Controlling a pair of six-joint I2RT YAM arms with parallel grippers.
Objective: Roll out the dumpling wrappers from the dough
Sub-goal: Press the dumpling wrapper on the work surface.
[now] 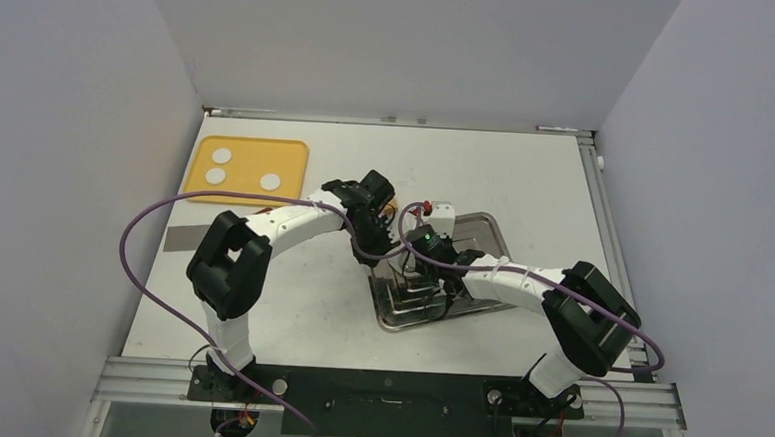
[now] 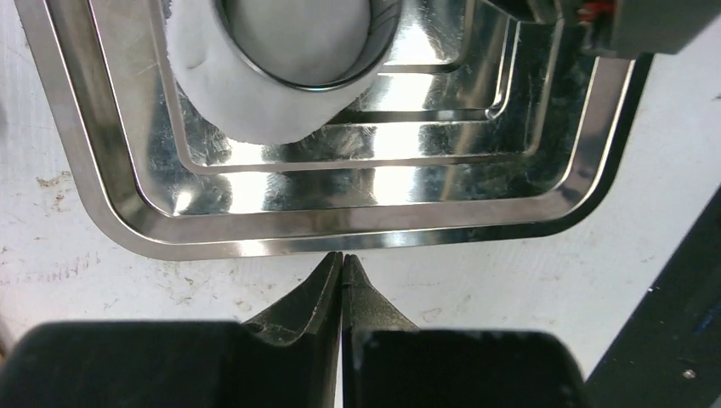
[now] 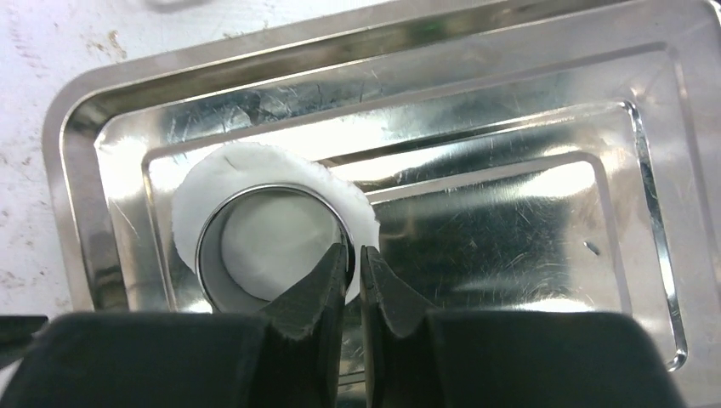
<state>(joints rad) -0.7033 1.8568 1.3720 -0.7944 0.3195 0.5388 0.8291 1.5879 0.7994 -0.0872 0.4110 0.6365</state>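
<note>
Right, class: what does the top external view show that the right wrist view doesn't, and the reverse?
Only top external: the yellow tray holding three dough lumps. Only right wrist: the flattened wrapper under the metal ring, whose wall the right claw pinches. Both: the steel tray on the white table.

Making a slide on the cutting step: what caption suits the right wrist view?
Right gripper pinches the metal ring standing on a flattened wrapper in the steel tray.
</note>
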